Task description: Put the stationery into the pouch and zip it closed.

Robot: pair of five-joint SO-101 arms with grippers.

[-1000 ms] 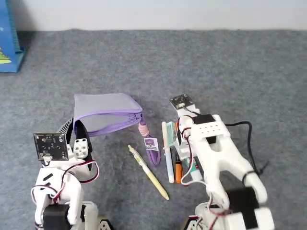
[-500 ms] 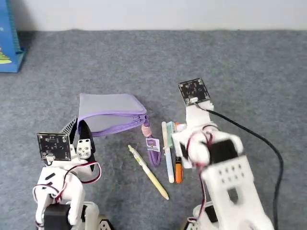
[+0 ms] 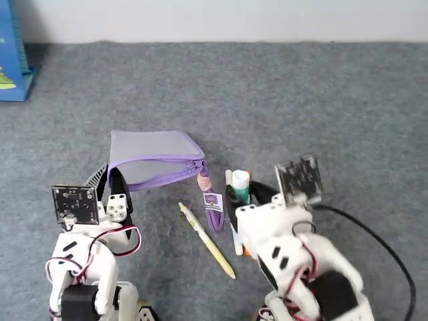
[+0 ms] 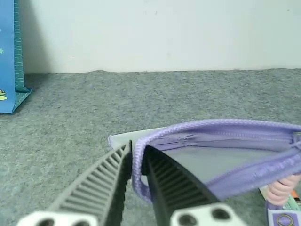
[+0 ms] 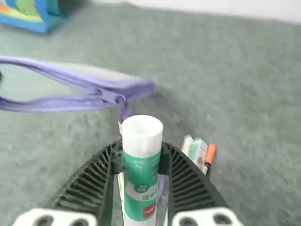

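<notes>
**While the left gripper point(image 4: 136, 162) pinches the pouch point(image 3: 150, 157) rim, the right gripper point(image 5: 141, 149) has a glue stick point(image 3: 241, 182) in hand**

Where the arms work, the surface is grey short-pile carpet point(image 3: 301, 100). It runs back to a plain white wall point(image 3: 214, 20). A blue box point(image 3: 12, 60) with coloured print stands in the far left corner, where carpet meets wall.

Left gripper: fingers almost together, with the pouch's purple zip edge caught between them at the near left corner. The pouch is lilac-grey and is held up by that corner ahead of the left arm. Its mouth gapes toward the arms, upper lip raised off the lower panel. A pink coil and a purple tag strap point(image 3: 212, 204) trail from the pouch's right end onto the carpet.

Right gripper: closed only as far as the glue stick's body allows, one finger against each side of it. The stick is green and white, its white cap pointing away from the wrist. It sits to the right of the pouch's zip end, apart from the pouch. Cannot tell whether its base touches the carpet.

Loose stationery on the carpet:
- A pale yellow pen point(image 3: 207, 242) lies diagonally between the two arms, just beside the strap.
- Several markers lie side by side, partly under the right arm. An orange one point(image 3: 246, 251) shows at its near end.
</notes>
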